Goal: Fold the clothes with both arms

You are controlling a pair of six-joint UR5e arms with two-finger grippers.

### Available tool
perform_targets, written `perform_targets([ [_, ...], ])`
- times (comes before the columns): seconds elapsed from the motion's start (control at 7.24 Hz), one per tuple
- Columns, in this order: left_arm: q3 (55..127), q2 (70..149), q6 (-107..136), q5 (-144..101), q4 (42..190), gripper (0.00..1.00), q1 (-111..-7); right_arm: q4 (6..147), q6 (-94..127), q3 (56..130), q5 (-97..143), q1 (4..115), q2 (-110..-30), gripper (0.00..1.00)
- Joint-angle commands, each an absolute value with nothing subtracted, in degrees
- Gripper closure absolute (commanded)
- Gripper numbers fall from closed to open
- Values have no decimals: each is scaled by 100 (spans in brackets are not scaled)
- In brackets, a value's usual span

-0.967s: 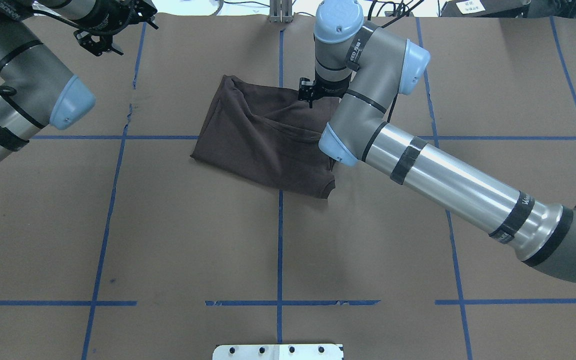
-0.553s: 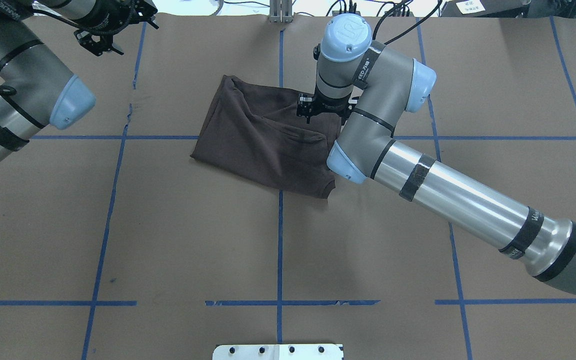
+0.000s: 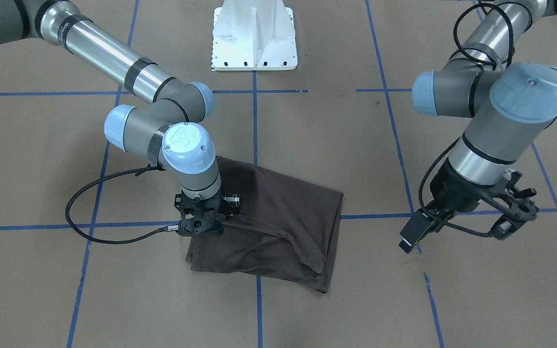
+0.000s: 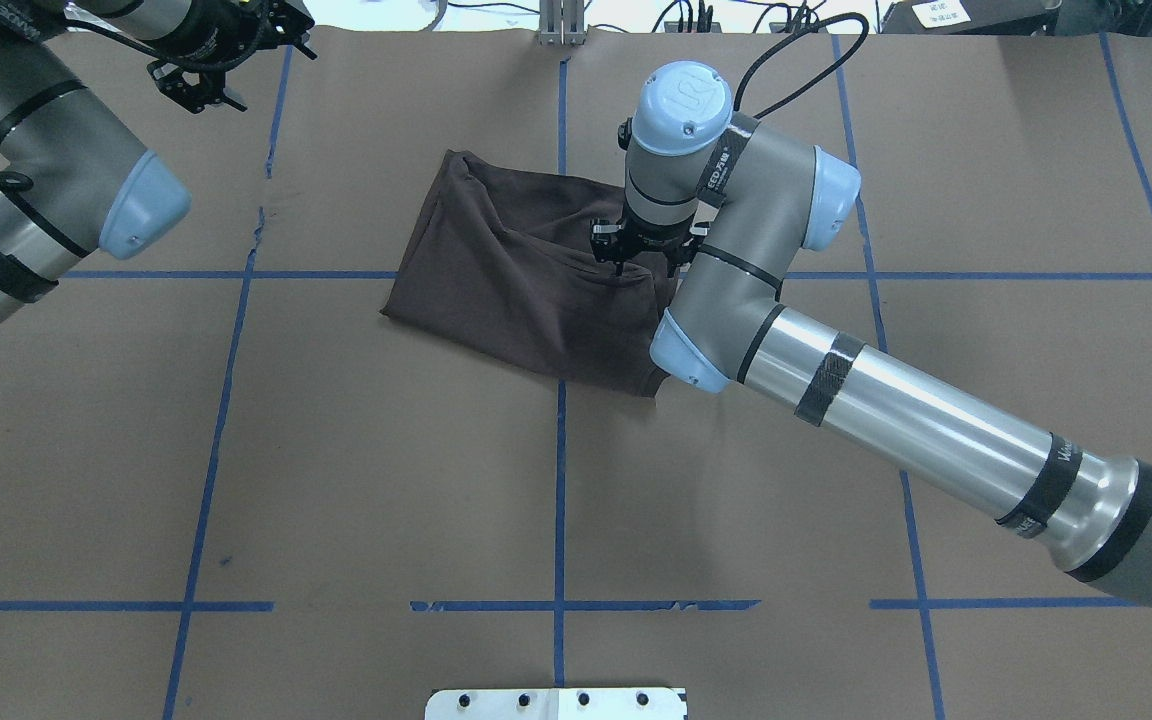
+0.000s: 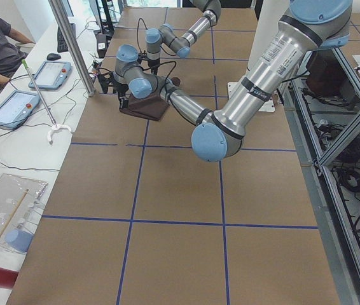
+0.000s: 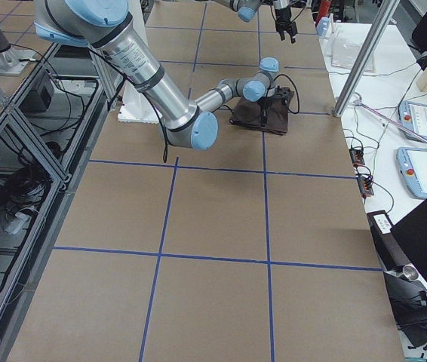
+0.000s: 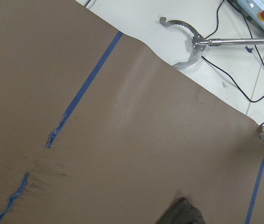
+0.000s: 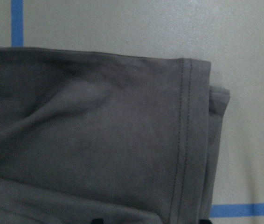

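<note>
Right gripper (image 3: 200,229), fingers apart, sits low on the T-shirt (image 3: 283,217), by its stitched edge. The T-shirt lies half folded on the table (image 3: 331,299). I think a grab is starting. Next, the fingers must pinch the cloth and lift it over.

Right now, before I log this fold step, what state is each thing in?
T-shirt: folded over, wrinkled, lying flat.
Right gripper: open, low over the T-shirt's edge.
Left gripper: open, empty, well apart from the T-shirt.
Grabber tool: lying flat, claws open.
</note>
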State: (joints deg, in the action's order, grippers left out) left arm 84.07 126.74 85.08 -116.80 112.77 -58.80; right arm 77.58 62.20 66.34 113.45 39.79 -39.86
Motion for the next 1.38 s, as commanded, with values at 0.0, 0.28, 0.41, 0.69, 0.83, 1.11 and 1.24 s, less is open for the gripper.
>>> perform_targets([
  [0.0,8402,12674,8508,-11689,11276,0,-5880,7761,6196,6636,11347,3929,-3999,56],
  [0.28,8411,12674,8517,-11689,11276,0,-5880,7770,6179,6609,11347,3920,-4008,56],
  [0.41,8411,12683,8517,-11689,11276,0,-5880,7770,6179,6601,11347,3929,-4008,64],
  [0.69,8411,12683,8525,-11750,11285,0,-5880,7778,6100,6583,11347,3972,-4017,100],
  [0.83,8411,12683,8525,-11760,11285,0,-5880,7778,6074,6583,11347,4007,-4017,100],
  [1.11,8411,12683,8534,-11760,11285,0,-5880,7787,6012,6583,11347,4069,-4008,100],
  [1.24,8411,12683,8534,-11760,11285,0,-5880,7787,5994,6592,11408,4226,-3990,100],
])
